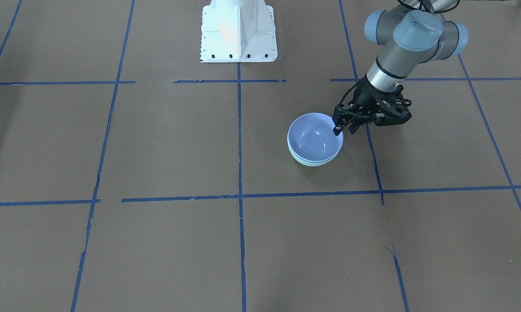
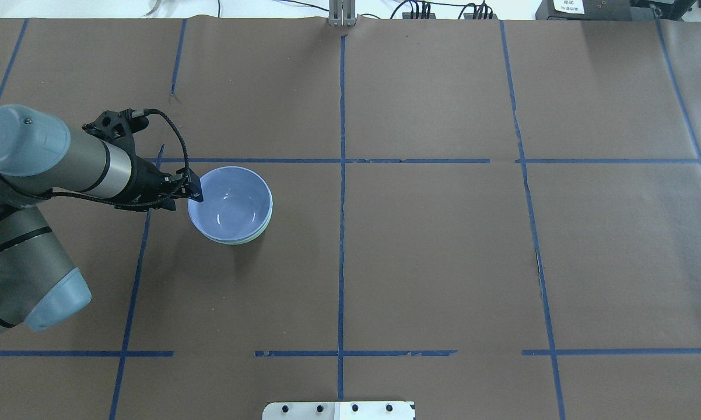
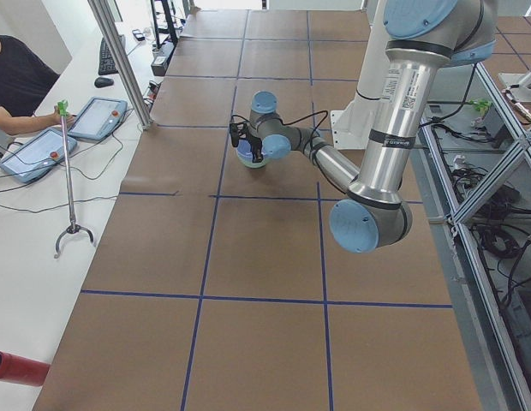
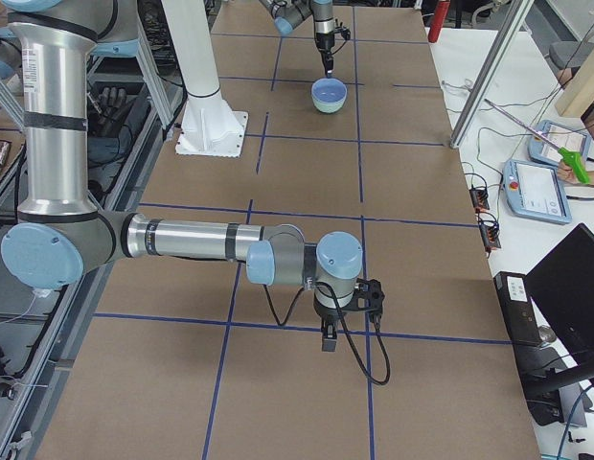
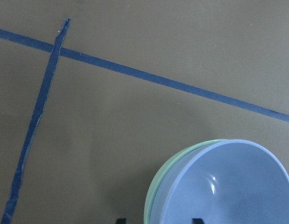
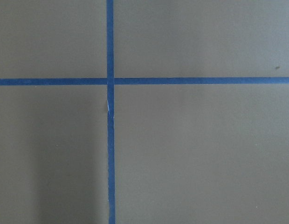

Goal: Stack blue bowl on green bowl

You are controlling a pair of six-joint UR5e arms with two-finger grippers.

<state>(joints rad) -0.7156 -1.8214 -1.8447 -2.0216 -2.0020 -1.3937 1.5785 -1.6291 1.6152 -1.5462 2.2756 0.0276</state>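
**Stacked, and Straddled at the Rim**

Found the right gripper point(image 4: 328, 342) nearest in the right-side view, pointing down well above the brown paper table cover point(image 1: 156, 143), close to a crossing of blue tape lines point(image 1: 239, 143). Its jaws stood wide apart. Farther along, past the white base mount point(image 1: 239, 30), saw the blue bowl point(image 1: 314, 138) sitting upright inside the green bowl point(image 1: 314, 164), with only a thin mint edge showing beneath its rim. Caught the left gripper point(image 1: 345, 130) at that rim, on the side toward the left arm. Saw it parted, one fingertip inside the blue bowl and one outside, clamping nothing. Could not tell whether either fingertip touched the rim.
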